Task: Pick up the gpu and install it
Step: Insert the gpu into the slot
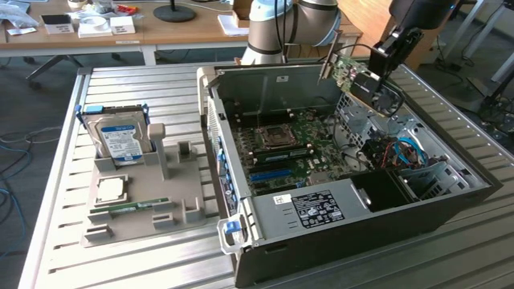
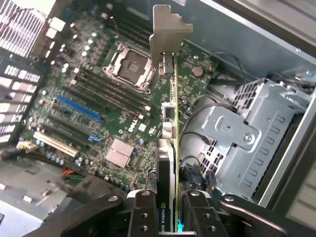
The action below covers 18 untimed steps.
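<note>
Item: computer case point(image 1: 362, 235), set on the slatted table point(image 1: 129, 90) at the exterior view's right; motherboard point(image 1: 277, 150) laid inside it; gpu point(image 1: 362, 81) held above its far side. Parts stand point(image 1: 153, 211) placed at the exterior view's left, hard drive point(image 1: 119, 139) stood at its far end.

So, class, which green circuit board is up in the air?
The gpu, gripped above the open case; the memory stick lies on the tray, the motherboard inside.

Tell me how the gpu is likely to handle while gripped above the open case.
Probably stiff: the gpu runs straight from the gripper to its metal bracket without sagging. Likely fragile: bare components line its face, so a knock against the case could hurt it. It may pivot, being clamped near one end only.
</note>
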Tool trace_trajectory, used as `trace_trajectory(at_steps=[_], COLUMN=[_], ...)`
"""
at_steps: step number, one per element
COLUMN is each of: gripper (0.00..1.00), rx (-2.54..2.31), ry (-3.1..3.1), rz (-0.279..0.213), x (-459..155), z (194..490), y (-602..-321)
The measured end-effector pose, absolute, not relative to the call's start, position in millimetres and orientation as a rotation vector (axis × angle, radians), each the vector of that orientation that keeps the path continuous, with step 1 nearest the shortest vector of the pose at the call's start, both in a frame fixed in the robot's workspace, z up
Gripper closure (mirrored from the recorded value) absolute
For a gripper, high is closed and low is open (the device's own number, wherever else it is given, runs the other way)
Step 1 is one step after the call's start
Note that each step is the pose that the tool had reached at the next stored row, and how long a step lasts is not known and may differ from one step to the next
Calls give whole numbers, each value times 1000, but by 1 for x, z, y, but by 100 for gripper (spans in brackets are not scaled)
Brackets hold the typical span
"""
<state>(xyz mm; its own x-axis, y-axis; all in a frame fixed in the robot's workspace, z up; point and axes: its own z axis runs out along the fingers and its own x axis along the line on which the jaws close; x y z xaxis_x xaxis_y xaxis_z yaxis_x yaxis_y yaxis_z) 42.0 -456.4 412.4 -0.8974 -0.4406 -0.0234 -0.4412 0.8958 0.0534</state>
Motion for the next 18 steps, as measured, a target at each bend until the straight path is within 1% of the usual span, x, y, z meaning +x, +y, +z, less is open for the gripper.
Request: trace_trajectory(at_steps=[18], gripper=[73], rx=[-1133], ry=[2926], rz=[92], x=[42], z=[412], y=[-456])
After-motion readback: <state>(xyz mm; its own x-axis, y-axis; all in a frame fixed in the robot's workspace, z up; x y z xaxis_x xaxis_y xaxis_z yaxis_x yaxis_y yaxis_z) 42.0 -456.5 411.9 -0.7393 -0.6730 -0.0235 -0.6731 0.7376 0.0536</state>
